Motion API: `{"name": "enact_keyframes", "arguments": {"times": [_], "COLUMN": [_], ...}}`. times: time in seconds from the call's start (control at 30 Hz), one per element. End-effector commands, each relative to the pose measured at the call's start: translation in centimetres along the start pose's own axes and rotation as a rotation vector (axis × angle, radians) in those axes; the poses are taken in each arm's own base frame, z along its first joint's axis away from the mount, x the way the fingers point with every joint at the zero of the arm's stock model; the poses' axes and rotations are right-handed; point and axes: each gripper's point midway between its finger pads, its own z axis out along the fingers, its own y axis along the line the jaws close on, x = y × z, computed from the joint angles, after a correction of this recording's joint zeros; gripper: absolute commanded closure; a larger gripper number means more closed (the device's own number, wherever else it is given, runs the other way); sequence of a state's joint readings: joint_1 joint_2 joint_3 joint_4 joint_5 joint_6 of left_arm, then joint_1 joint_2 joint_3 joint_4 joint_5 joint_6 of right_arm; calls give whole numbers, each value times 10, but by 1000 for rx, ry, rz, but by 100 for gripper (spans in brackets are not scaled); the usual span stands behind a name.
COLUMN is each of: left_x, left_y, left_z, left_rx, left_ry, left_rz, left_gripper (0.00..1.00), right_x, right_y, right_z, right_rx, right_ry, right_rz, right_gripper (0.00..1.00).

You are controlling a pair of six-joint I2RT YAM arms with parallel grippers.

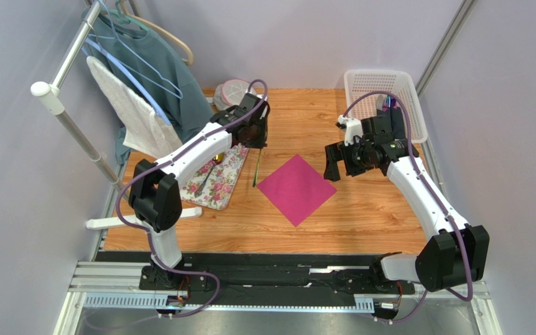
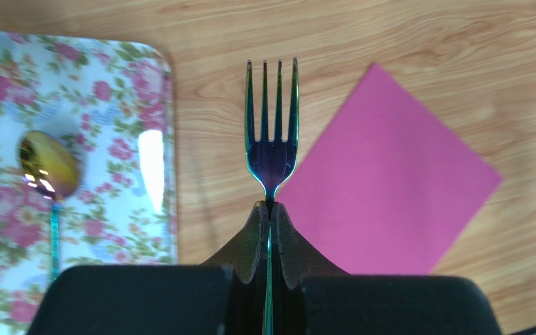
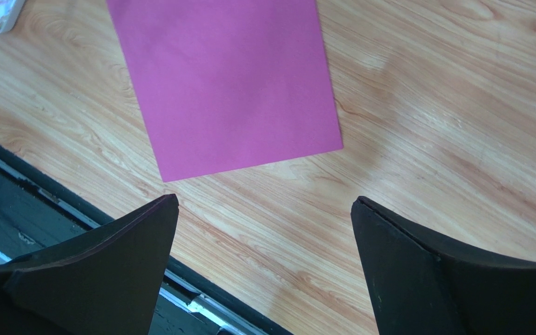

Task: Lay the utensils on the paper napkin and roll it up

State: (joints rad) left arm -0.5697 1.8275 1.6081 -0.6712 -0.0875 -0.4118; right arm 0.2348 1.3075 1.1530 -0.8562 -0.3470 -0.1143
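Fork (image 2: 271, 139) hangs pinched in left claw (image 2: 269, 206), seemingly above table (image 2: 403, 35); right claw (image 3: 265, 201) gapes wide.

Pale lilac-grey panel walls (image 1: 306, 35) on 3 sides, plain. Light-wood, plank-grain bench (image 1: 362, 216) fills the middle. Light is even and soft, w/ a faint sheen on the wood and short shadows. Far left: white tube clothes rack (image 1: 47, 95) w/ thin blue hangers (image 1: 129, 80), a teal-grey shirt (image 1: 180, 77) and a white textured towel (image 1: 134, 115) hung on it. Far right corner: white plastic lattice basket (image 1: 379, 72), near a slanted aluminium post (image 1: 445, 42). Near edge: black base strip (image 1: 264, 262), w/ a ribbed aluminium rail (image 1: 110, 283) below.
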Motion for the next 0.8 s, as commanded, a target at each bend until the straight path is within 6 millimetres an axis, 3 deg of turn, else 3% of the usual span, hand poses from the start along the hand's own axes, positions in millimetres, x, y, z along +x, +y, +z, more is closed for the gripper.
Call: {"name": "enact_keyframes", "arguments": {"times": [0.0, 0.2, 0.43, 0.57, 0.77], "left_x": [5, 15, 25, 28, 36], "left_y": [-31, -84, -111, -127, -136], "left_z": [3, 34, 80, 89, 102], "left_rx": [-45, -25, -42, -31, -29], "left_ry": [12, 48, 78, 79, 100], "left_rz": [-197, -198, -202, -205, -218], "left_gripper": [100, 100, 100, 100, 100], "right_x": [-19, -13, -16, -16, -19], "right_y": [-25, -36, -39, -40, -39], "right_z": [-9, -6, -9, -7, -7], "right_rx": [92, 89, 93, 92, 85], "right_ry": [-61, -53, -64, -61, -64], "right_rz": [92, 149, 163, 166, 168], "right_gripper": [0, 0, 0, 0, 0]}}
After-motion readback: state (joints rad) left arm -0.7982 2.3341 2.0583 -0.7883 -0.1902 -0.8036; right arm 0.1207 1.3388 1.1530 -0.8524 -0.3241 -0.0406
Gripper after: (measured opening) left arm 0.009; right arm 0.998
